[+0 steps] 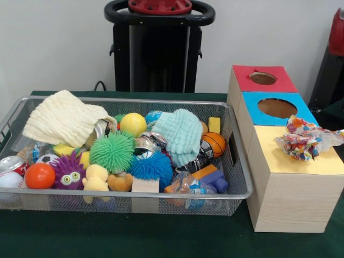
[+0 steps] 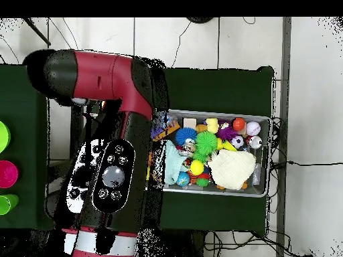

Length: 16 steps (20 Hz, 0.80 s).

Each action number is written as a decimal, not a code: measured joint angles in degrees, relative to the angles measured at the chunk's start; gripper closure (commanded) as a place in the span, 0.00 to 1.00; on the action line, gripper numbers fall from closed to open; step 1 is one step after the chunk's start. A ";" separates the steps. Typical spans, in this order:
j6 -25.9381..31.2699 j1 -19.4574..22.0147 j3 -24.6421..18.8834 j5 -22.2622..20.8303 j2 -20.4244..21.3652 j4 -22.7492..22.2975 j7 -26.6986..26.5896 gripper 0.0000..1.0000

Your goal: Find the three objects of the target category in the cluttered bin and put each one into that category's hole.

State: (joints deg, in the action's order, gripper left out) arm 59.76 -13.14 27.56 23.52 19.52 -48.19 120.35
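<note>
The silver wire-mesh bin point(image 1: 240, 171) stands on the green table, full of toys; it also shows in the overhead view point(image 2: 262, 191). One crumpled wrapper with multicoloured dots point(image 1: 305, 138) lies on the yellow top point(image 1: 301, 162) of the wooden box row, right of the bin. A crinkly clear plastic piece point(image 1: 192, 186) lies at the bin's front right corner. The red top point(image 1: 243, 75) and the blue top point(image 1: 252, 102) each have a round hole. The red and black arm point(image 2: 114, 154) covers the boxes in the overhead view. The gripper shows in neither view.
In the bin lie a cream cloth point(image 1: 64, 119), a light blue cloth point(image 1: 180, 134), green point(image 1: 112, 152), blue point(image 1: 150, 166) and purple point(image 1: 68, 171) spiky balls, an orange ball point(image 1: 40, 176) and dented cans point(image 1: 12, 164). The robot's pedestal point(image 1: 158, 51) stands behind.
</note>
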 measured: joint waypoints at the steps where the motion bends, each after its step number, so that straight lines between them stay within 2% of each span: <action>1: -0.31 0.08 0.07 -0.02 -0.15 0.06 0.00 1.00; 16: -6.61 1.83 0.35 -0.26 -4.06 1.34 0.00 1.00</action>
State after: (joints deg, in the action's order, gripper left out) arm 53.15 -11.31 27.91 23.26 15.46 -46.86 120.35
